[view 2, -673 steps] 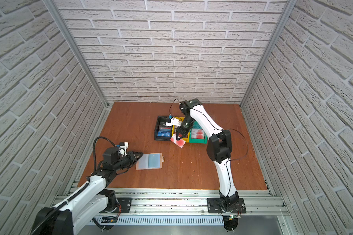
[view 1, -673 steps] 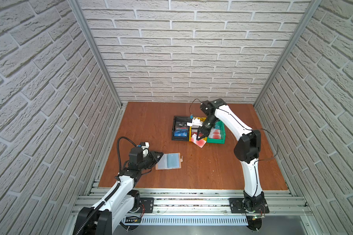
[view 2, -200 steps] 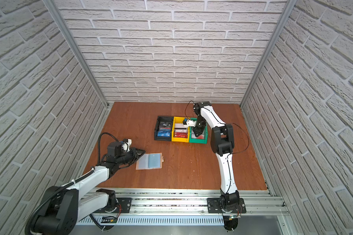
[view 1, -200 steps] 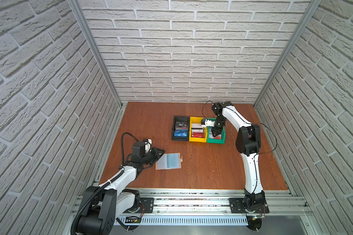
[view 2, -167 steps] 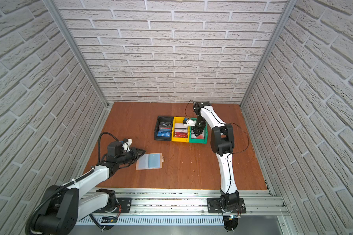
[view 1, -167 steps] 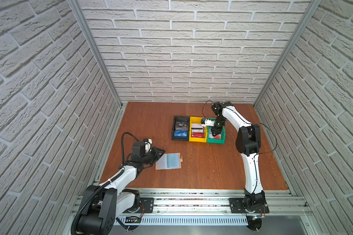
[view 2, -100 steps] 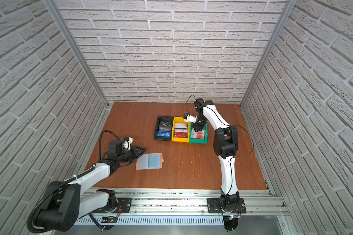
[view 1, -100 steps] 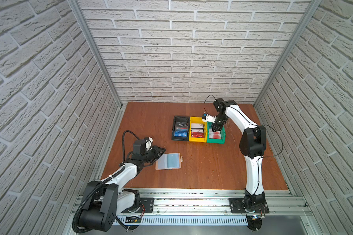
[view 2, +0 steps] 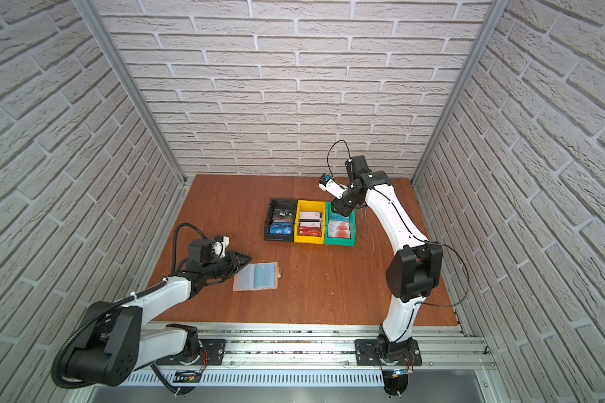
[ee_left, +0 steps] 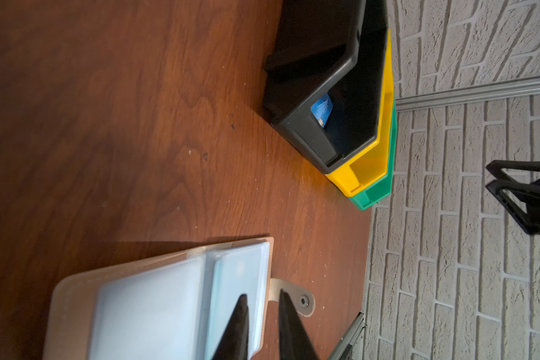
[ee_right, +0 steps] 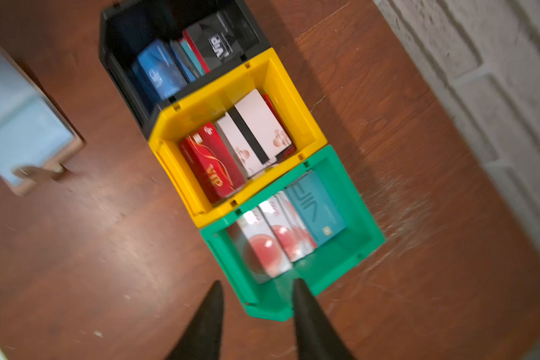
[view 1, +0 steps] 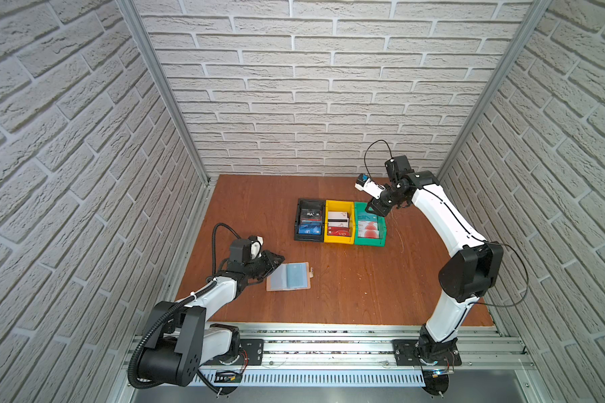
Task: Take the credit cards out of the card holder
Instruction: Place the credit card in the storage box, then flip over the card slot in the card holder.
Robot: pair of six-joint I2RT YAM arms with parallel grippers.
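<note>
The tan card holder (view 1: 289, 276) (view 2: 255, 277) lies open on the wooden table, bluish sleeves up, snap tab (ee_left: 303, 300) to one side. Its right sleeve (ee_left: 237, 280) looks slightly teal; I cannot tell whether a card is inside. My left gripper (view 1: 279, 260) (ee_left: 262, 296) rests low at the holder's left corner, its jaws a narrow gap apart with nothing gripped. My right gripper (view 1: 372, 208) (ee_right: 258, 282) hangs open and empty over the far end of the green bin (ee_right: 365, 224). Credit cards (ee_right: 262, 246) lie in that bin, pale ones with red circles and a teal one.
Three bins stand side by side mid-table: black (view 1: 298, 223) with blue and dark cards, yellow (view 1: 339, 241) with red and white cards, green (view 1: 381, 240). Brick walls close in the back and both sides. A metal rail runs along the table's front edge.
My right gripper carried a pale card to the green bin, opened, and rose toward the back; the card now lies in the bin. The left gripper barely shifted beside the holder.
</note>
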